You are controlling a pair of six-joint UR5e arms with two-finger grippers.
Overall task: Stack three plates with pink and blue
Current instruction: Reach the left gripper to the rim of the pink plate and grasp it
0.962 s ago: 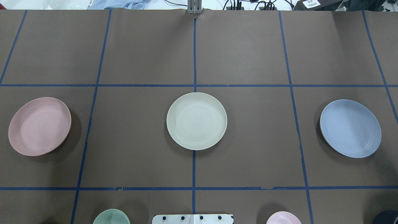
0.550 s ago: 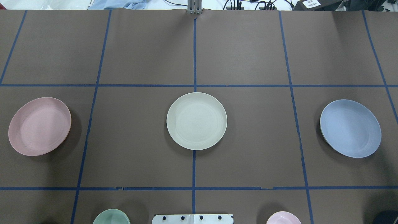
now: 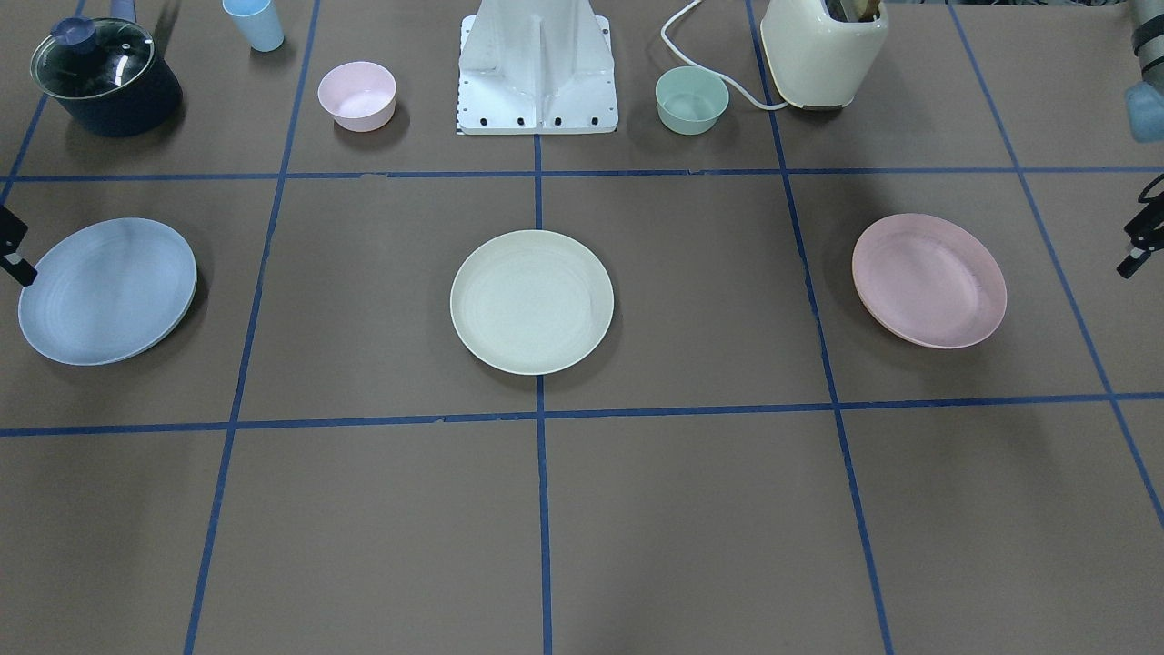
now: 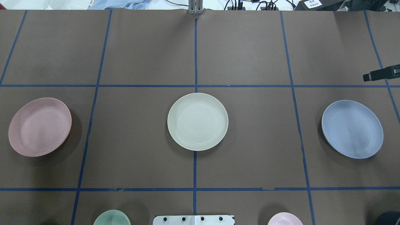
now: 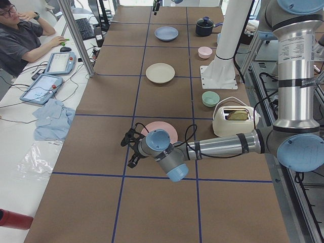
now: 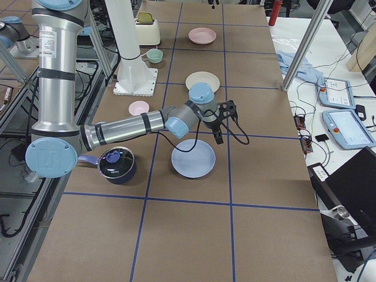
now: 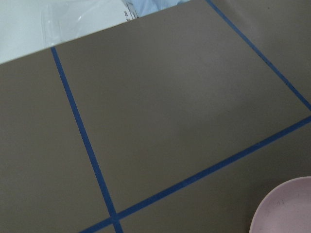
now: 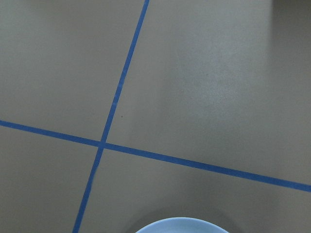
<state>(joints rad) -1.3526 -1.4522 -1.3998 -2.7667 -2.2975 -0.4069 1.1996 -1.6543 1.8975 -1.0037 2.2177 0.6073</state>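
right hand (image 4: 369,76) entered overhead view; left hand (image 3: 1137,247) shows front-facing, not overhead; both grips: empty.

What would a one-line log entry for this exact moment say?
stage: no stacking yet | pink plate, cream plate, blue plate: apart | left gripper: near pink plate, empty | right gripper: near blue plate, empty

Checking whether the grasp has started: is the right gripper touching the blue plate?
Apart. The overhead view shows bare table between the right gripper and the blue plate.
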